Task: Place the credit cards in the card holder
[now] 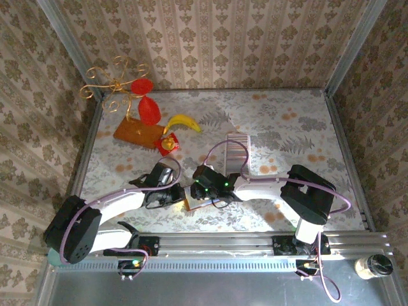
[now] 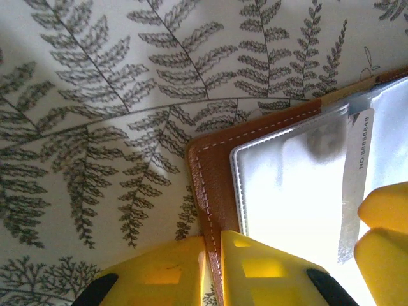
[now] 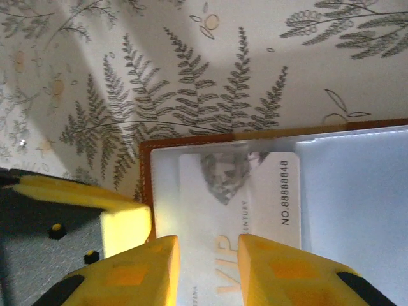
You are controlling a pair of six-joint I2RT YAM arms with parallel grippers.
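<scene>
VIP card sits under the clear pocket of the open card holder, front and centre on the table. Left gripper pinches the holder's brown stitched rim, surely to pin it flat, while right gripper straddles the card with jaws spread, likely nudging it deeper. Other credit cards lie in their strip farther back.

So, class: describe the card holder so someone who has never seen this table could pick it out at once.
Near the front edge of the fern-print table, the left gripper and right gripper meet. The card holder lies open between them: a small brown stitched leather wallet with pale pockets, unlike the larger orange-brown board at the back.
</scene>
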